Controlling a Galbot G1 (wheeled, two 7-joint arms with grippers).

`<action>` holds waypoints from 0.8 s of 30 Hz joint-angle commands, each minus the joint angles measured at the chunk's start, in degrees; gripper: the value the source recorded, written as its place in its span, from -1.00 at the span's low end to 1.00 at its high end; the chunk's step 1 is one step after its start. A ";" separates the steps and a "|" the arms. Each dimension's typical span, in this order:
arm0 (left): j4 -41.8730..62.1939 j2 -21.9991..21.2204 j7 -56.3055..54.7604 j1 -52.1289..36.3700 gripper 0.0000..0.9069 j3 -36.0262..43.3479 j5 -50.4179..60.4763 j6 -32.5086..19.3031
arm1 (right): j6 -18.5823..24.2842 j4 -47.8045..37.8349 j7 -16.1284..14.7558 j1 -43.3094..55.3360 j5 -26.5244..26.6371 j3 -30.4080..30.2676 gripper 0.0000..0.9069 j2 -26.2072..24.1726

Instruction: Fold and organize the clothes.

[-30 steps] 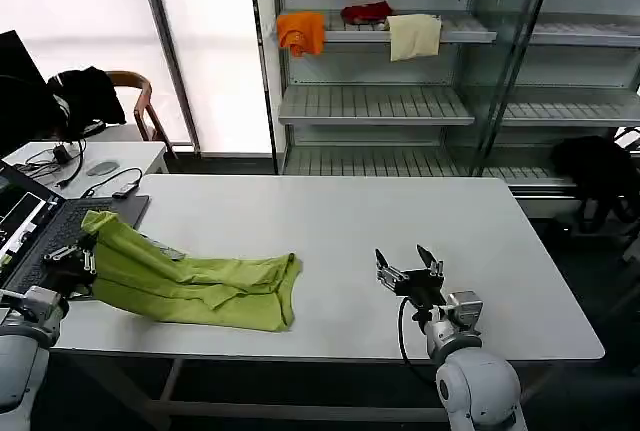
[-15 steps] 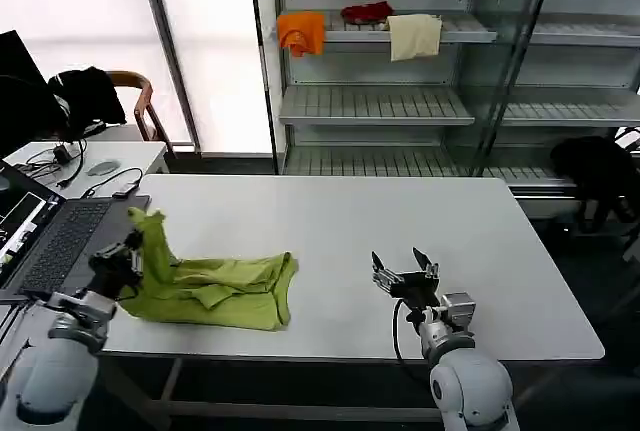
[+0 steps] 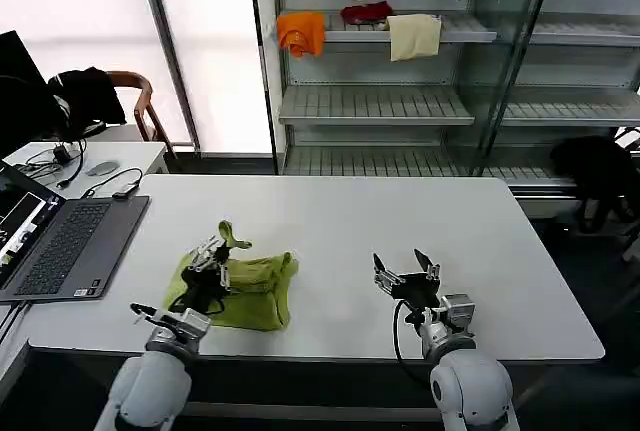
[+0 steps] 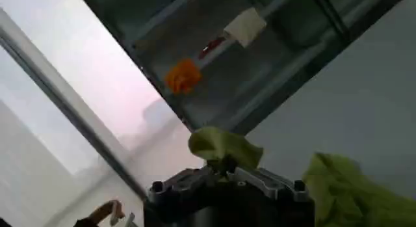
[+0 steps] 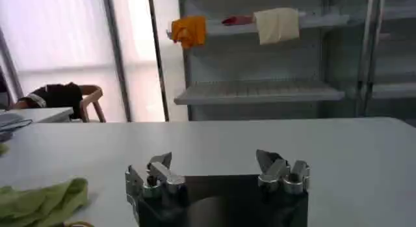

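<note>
The lime yellow-green T-shirt [image 3: 248, 289] lies bunched in a short heap on the white table [image 3: 330, 221], left of centre near the front edge. My left gripper [image 3: 214, 251] is over the heap's left part, shut on a fold of the shirt [image 4: 222, 146] that sticks up past its fingers. The rest of the shirt [image 4: 351, 192] trails beside it. My right gripper [image 3: 407, 270] hangs open above the table to the right, well clear of the cloth, with nothing between its fingers [image 5: 160, 170]. A corner of the shirt [image 5: 40, 199] shows off to its side.
An open laptop [image 3: 50, 241] sits at the table's left edge with cables behind it. Shelves behind the table hold an orange cloth [image 3: 301, 31], a red cloth [image 3: 366, 12] and a cream cloth [image 3: 414, 35]. A chair with a black garment [image 3: 85, 91] stands far left.
My left gripper has carried the shirt's left end rightward from beside the laptop onto the rest of the cloth, turning a long spread into a short heap. The right gripper has barely moved.
</note>
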 commanded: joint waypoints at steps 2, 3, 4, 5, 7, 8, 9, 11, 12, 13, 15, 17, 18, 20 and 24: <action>2.31 -3.32 -1.49 -0.43 -0.98 7.05 2.09 1.48 | 0.02 -0.35 0.02 0.18 -0.65 -0.15 1.00 0.05; 2.36 -3.41 -1.57 -0.34 -0.98 7.17 1.91 1.61 | 0.04 -0.42 0.01 0.20 -0.75 -0.22 1.00 0.10; 2.55 -3.68 -1.64 -0.33 -0.98 7.28 1.95 1.70 | 0.07 -0.49 0.00 0.24 -0.83 -0.30 1.00 0.12; 2.64 -3.80 -1.65 -0.33 -0.96 7.34 1.96 1.70 | 0.11 -0.61 0.01 0.27 -0.94 -0.39 1.00 0.16; 2.96 -4.36 -1.86 -0.47 -0.96 7.78 1.87 1.94 | 0.16 -0.84 0.04 0.35 -1.24 -0.59 1.00 0.40; 3.20 -4.52 -1.94 -0.52 -0.96 7.96 1.84 2.02 | 0.17 -0.88 0.02 0.35 -1.31 -0.67 1.00 0.46; 3.48 -4.81 -2.11 -0.61 -0.84 8.26 1.82 2.13 | 0.18 -0.93 0.02 0.37 -1.40 -0.71 1.00 0.52; 4.22 -5.30 -3.45 -0.92 0.18 8.95 1.85 2.38 | 0.23 -1.00 -0.02 0.36 -1.60 -0.91 1.00 0.63; 4.59 -5.77 -3.93 -0.98 1.00 9.50 1.59 2.81 | 0.32 -1.07 -0.23 0.29 -2.10 -0.98 1.00 0.75; 4.78 -6.19 -4.34 -0.97 1.00 9.93 1.23 3.04 | 0.38 -1.14 -0.40 0.25 -2.53 -0.96 1.00 0.77; 4.85 -6.82 -5.04 -0.92 1.00 10.88 0.04 3.22 | 0.49 -1.24 -0.62 0.12 -2.89 -0.93 1.00 0.71; 4.80 -7.29 -5.44 -0.92 1.00 11.76 -0.72 3.47 | 0.51 -1.28 -0.82 0.01 -2.98 -0.83 1.00 0.58; 4.76 -7.49 -5.79 -0.97 1.00 12.28 -1.46 3.59 | 0.52 -1.30 -0.84 -0.02 -2.99 -0.78 1.00 0.54; 4.74 -8.10 -6.43 -1.08 1.00 13.09 -2.41 4.25 | 0.55 -1.27 -0.90 -0.07 -2.98 -0.67 1.00 0.54; 5.65 -9.38 -6.81 -1.16 1.00 13.52 -2.03 4.06 | 0.60 -1.19 -0.98 -0.18 -3.15 -0.65 1.00 0.51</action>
